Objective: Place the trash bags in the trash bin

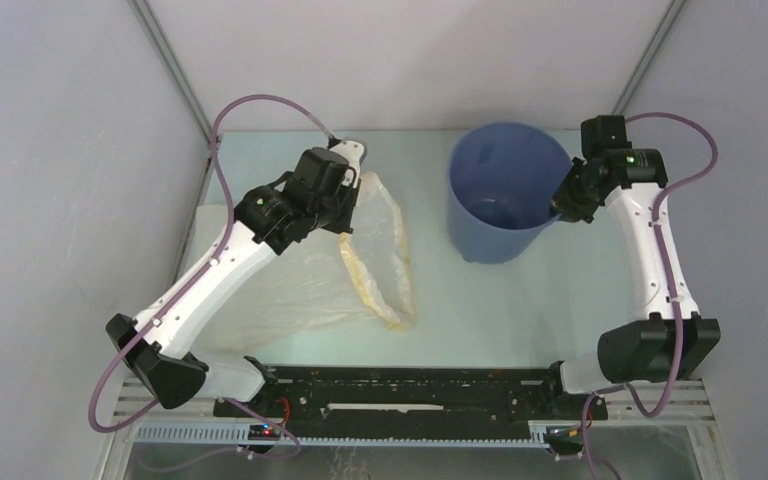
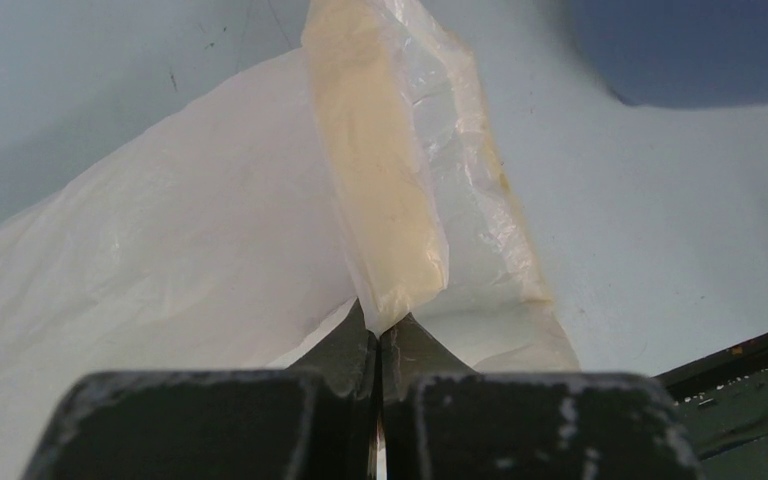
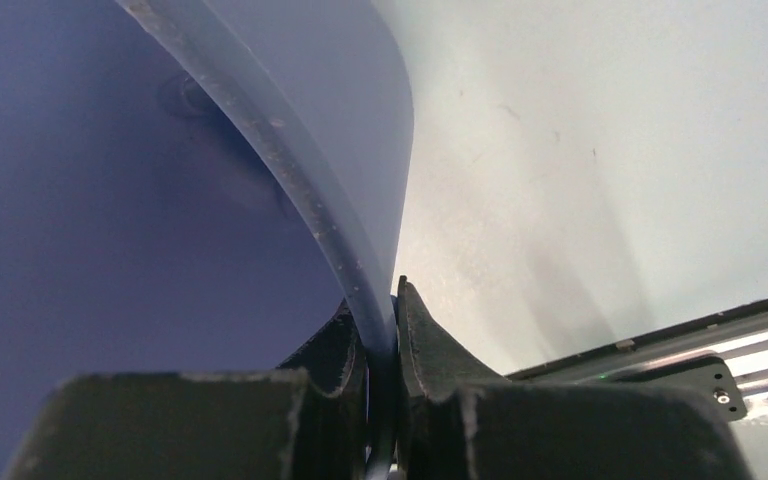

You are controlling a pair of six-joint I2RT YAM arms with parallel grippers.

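Observation:
The translucent whitish trash bag (image 1: 300, 285) with a yellow rim lies spread on the table left of centre. My left gripper (image 1: 345, 215) is shut on the bag's yellow rim; in the left wrist view the fingertips (image 2: 380, 335) pinch the rim of the bag (image 2: 390, 200), which hangs stretched away from them. The round blue trash bin (image 1: 505, 195) stands upright at the back, right of centre. My right gripper (image 1: 560, 205) is shut on the bin's right rim; in the right wrist view the jaws (image 3: 380, 325) clamp the bin wall (image 3: 290, 150), one finger inside and one outside.
A black rail (image 1: 410, 390) with the arm bases runs along the near table edge. Grey enclosure walls stand close on the left, right and back. Bare table (image 1: 520, 300) lies between bag, bin and rail.

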